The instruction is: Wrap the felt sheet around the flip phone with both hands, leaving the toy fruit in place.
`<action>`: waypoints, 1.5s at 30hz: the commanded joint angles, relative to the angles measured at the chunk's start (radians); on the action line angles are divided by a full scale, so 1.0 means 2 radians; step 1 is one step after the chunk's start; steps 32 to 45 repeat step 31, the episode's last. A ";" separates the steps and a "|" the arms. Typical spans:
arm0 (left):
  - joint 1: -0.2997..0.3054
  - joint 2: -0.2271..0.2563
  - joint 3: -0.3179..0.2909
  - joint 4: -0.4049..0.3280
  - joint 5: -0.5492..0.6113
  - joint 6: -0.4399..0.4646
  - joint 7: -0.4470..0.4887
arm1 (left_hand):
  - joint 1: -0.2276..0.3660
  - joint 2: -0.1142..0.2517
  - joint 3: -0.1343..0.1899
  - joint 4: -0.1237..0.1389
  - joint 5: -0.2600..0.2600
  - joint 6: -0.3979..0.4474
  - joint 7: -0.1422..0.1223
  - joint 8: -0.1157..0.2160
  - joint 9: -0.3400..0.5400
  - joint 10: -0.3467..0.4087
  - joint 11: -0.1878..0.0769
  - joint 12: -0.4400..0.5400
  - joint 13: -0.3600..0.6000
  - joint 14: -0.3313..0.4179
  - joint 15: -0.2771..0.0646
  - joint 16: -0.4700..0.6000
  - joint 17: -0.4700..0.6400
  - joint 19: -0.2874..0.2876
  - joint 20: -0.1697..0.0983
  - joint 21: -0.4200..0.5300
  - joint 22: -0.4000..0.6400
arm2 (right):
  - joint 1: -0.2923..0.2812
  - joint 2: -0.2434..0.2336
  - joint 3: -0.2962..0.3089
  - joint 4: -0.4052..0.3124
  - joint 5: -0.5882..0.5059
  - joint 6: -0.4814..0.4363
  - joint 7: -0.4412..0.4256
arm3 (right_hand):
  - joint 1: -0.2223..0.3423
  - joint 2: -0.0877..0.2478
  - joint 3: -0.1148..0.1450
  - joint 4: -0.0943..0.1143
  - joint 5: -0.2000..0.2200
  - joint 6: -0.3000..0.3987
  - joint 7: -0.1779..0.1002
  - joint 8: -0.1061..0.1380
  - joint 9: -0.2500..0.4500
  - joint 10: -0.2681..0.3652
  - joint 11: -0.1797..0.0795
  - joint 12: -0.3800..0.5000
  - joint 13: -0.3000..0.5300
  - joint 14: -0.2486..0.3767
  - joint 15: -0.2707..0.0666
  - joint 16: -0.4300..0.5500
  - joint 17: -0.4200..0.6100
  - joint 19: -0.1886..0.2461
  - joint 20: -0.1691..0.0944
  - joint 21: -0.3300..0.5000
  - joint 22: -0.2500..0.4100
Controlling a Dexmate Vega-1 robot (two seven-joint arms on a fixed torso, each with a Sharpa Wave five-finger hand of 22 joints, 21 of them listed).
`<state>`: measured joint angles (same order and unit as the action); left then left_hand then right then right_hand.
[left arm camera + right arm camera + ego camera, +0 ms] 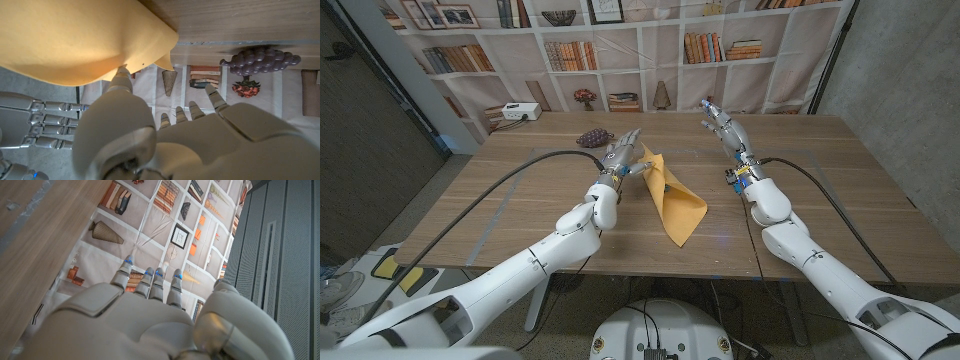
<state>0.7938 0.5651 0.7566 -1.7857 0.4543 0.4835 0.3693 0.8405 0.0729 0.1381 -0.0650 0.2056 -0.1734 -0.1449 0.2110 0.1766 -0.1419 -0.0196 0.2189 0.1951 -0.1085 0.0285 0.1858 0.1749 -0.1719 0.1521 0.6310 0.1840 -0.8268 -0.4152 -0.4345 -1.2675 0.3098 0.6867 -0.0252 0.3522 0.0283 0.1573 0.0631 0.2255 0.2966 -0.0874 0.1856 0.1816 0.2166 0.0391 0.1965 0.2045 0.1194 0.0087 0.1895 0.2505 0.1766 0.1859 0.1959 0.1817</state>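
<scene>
A yellow felt sheet (675, 200) lies folded in the middle of the wooden table (800, 190), and its far-left flap stands up in a peak. My left hand (620, 158) is right beside that raised flap, fingers spread. In the left wrist view its thumb tip (122, 75) touches the underside of the felt sheet (75, 35) while the other fingers stay off it. The flip phone is hidden. The toy fruit, a purple grape bunch (595, 138) (260, 60), sits just behind my left hand. My right hand (724, 124) (145, 315) hovers just right of the middle, fingers straight and holding nothing.
A white box (520, 112) sits at the table's back left corner. A printed bookshelf backdrop (620, 40) hangs behind the table. Black cables run along both arms over the tabletop.
</scene>
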 commanded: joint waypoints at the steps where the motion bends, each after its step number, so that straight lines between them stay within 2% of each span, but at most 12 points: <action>1: 0.021 0.011 -0.040 -0.002 -0.078 -0.071 0.041 | -0.027 0.008 -0.004 0.016 -0.005 -0.006 0.001 -0.001 0.002 0.005 0.001 0.005 0.000 0.003 0.000 0.005 0.002 -0.007 0.005 -0.005 0.001 | -0.012 0.004 -0.002 -0.022 -0.022 -0.015 -0.032 | -0.002 0.000 0.001 -0.005 0.001 0.006 0.001 0.005 0.001 0.003 0.000 0.002 0.000 -0.003 -0.001 0.004 0.000 0.000 -0.005 0.000 0.000; 3: 0.024 0.012 -0.046 0.001 -0.088 -0.087 0.047 | -0.038 0.013 -0.007 0.022 -0.005 -0.004 0.002 -0.002 0.002 0.005 0.001 0.004 0.000 0.003 0.001 0.005 0.003 -0.007 0.007 -0.006 0.002 | -0.017 0.003 -0.002 -0.030 -0.027 -0.019 -0.039 | -0.002 0.001 0.001 -0.005 0.001 0.007 0.001 0.005 0.001 0.003 0.000 0.002 0.000 -0.003 -0.001 0.004 0.000 0.000 -0.005 0.000 0.000; 8: 0.032 0.016 -0.058 0.007 -0.104 -0.119 0.064 | -0.062 0.021 -0.012 0.037 -0.005 0.001 -0.005 -0.003 0.002 0.008 -0.003 0.004 0.000 0.003 -0.002 0.005 0.004 -0.012 0.003 -0.010 0.003 | -0.025 0.004 -0.002 -0.044 -0.039 -0.025 -0.056 | -0.003 0.001 0.001 -0.005 0.001 0.008 0.001 0.005 0.001 0.004 0.001 0.002 0.000 -0.003 -0.001 0.004 -0.001 0.000 -0.005 0.001 0.000; 15: 0.038 0.016 -0.073 0.017 -0.131 -0.153 0.069 | -0.077 0.024 -0.017 0.045 -0.005 0.005 -0.008 -0.004 0.002 0.011 -0.006 0.005 0.000 0.004 -0.004 0.005 0.004 -0.013 0.001 -0.012 0.003 | -0.031 0.005 -0.002 -0.056 -0.049 -0.031 -0.072 | -0.003 0.001 0.001 -0.005 0.000 0.008 0.001 0.005 0.001 0.004 0.001 0.003 0.000 -0.003 -0.001 0.005 -0.002 0.000 -0.005 0.001 0.000; 24: 0.043 0.010 -0.093 0.030 -0.160 -0.187 0.080 | -0.090 0.026 -0.020 0.052 -0.004 0.003 -0.010 -0.007 0.002 0.008 -0.006 0.003 0.000 0.000 -0.005 0.004 0.004 -0.015 -0.001 -0.013 0.003 | -0.042 0.006 0.003 -0.077 -0.062 -0.041 -0.098 | -0.005 0.001 0.001 -0.006 0.000 0.009 0.002 0.005 0.001 0.005 0.001 0.003 0.000 -0.003 -0.002 0.005 -0.003 0.000 -0.006 0.001 0.000; 31: 0.042 0.003 -0.105 0.048 -0.177 -0.204 0.088 | -0.099 0.028 -0.023 0.058 -0.004 0.004 -0.010 -0.007 0.002 0.007 -0.006 0.002 0.000 -0.001 -0.006 0.003 0.004 -0.016 -0.003 -0.015 0.003 | -0.023 0.016 -0.006 -0.055 -0.061 -0.043 -0.093 | -0.005 0.001 0.001 -0.006 0.000 0.010 0.002 0.005 0.001 0.006 0.001 0.003 0.000 -0.002 -0.003 0.006 -0.004 0.001 -0.007 0.002 0.000; 45: 0.042 0.003 -0.105 0.048 -0.177 -0.204 0.088 | -0.099 0.028 -0.023 0.058 -0.004 0.004 -0.010 -0.007 0.002 0.007 -0.006 0.002 0.000 -0.001 -0.006 0.003 0.004 -0.016 -0.003 -0.015 0.003 | -0.023 0.016 -0.006 -0.055 -0.061 -0.043 -0.093 | -0.005 0.001 0.001 -0.006 0.000 0.010 0.002 0.005 0.001 0.006 0.001 0.003 0.000 -0.002 -0.003 0.006 -0.004 0.001 -0.007 0.002 0.000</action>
